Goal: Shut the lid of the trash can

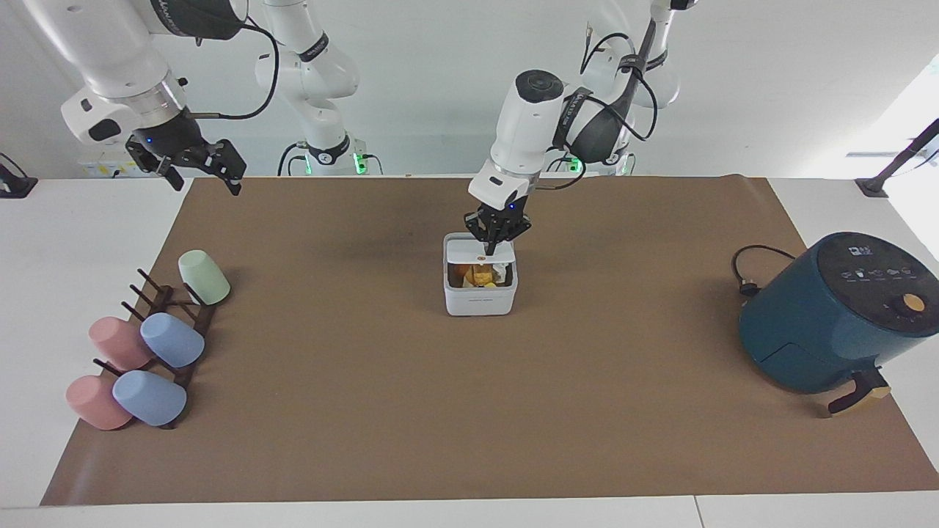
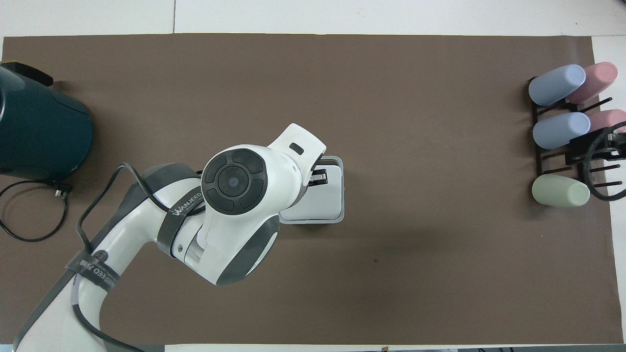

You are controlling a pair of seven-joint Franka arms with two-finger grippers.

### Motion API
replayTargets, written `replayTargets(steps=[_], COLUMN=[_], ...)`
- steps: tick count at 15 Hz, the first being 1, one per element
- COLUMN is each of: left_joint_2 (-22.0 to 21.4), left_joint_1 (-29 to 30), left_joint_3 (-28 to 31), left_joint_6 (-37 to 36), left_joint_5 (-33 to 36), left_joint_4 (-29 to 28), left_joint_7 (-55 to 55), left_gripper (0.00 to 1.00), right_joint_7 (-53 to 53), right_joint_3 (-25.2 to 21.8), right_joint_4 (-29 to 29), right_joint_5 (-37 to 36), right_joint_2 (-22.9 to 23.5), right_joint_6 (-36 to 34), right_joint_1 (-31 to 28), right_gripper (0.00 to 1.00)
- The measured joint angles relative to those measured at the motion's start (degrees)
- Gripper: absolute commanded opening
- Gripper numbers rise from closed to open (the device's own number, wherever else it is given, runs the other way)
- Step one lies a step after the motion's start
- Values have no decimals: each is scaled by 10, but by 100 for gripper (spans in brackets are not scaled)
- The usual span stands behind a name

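Note:
The small white trash can (image 1: 480, 299) stands mid-mat, with food scraps showing inside it. Its white lid (image 1: 469, 250) is tilted low over the opening, with the orange-ringed dot on top. A gap stays at the edge farther from the robots. My left gripper (image 1: 490, 245) is shut and its tip presses on the lid's top. In the overhead view the left arm covers part of the can (image 2: 342, 195), and the lid (image 2: 325, 198) shows white beside the left gripper (image 2: 318, 176). My right gripper (image 1: 202, 173) is open and waits in the air over the cup rack.
A dark teal air fryer (image 1: 836, 315) with its cord (image 1: 748, 273) sits at the left arm's end of the table. A rack with several pastel cups (image 1: 172, 341) sits at the right arm's end. Brown mat (image 1: 469, 411) covers the table.

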Motion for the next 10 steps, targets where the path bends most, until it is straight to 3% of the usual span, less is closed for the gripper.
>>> replayTargets(steps=[10], left_joint_2=[43], left_joint_1=[14], left_joint_3=[1], left_joint_6=[53], left_joint_5=[0], left_joint_4=[3], left_joint_7=[-1], left_gripper=[0], right_joint_7=[0], right_joint_3=[0], right_joint_4=[0], right_joint_5=[0], right_joint_2=[0], right_joint_6=[0], right_joint_1=[0], right_gripper=[100])
